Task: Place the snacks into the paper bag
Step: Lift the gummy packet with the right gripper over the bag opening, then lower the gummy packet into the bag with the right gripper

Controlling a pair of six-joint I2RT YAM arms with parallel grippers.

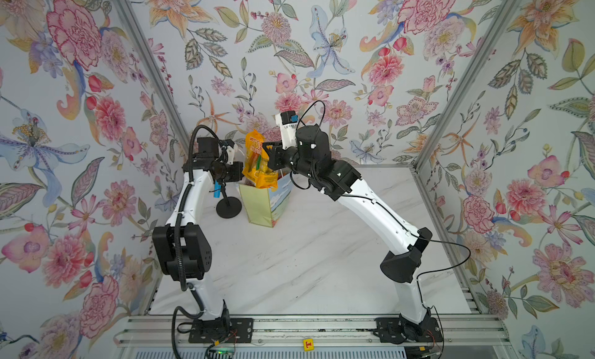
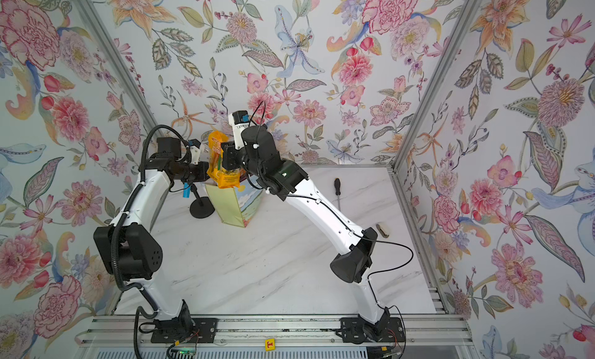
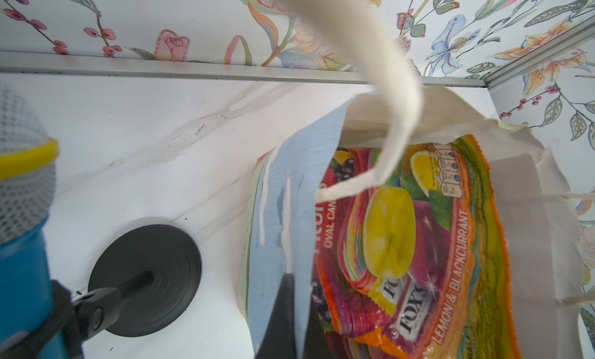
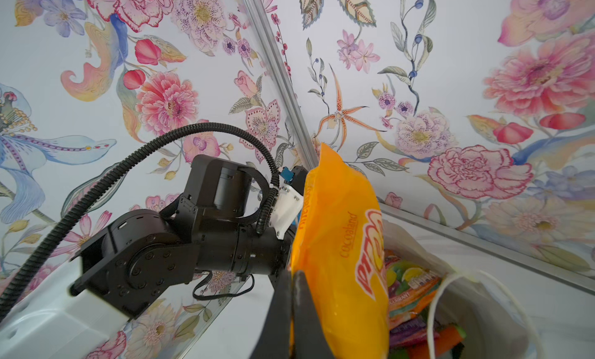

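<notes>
Two grippers meet over the bag (image 1: 260, 209), which stands upright at the far left of the worktop (image 1: 306, 261). The right gripper (image 4: 292, 278) is pressed together on one edge of the orange packet (image 4: 341, 238). In both top views we see that packet hang upright with its lower end at the bag's mouth. The left gripper (image 3: 291, 286) pinches the bag's painted wall near the rim, a finger on either side. Inside the bag we see the FOX'S packet (image 3: 418, 244) lying on other packets (image 4: 428, 338). Just left of the bag stands the blue microphone (image 1: 218, 190) on its round black base (image 1: 229, 207). In a top view a screwdriver (image 2: 337, 188) lies on the worktop, well to the right of the bag.
</notes>
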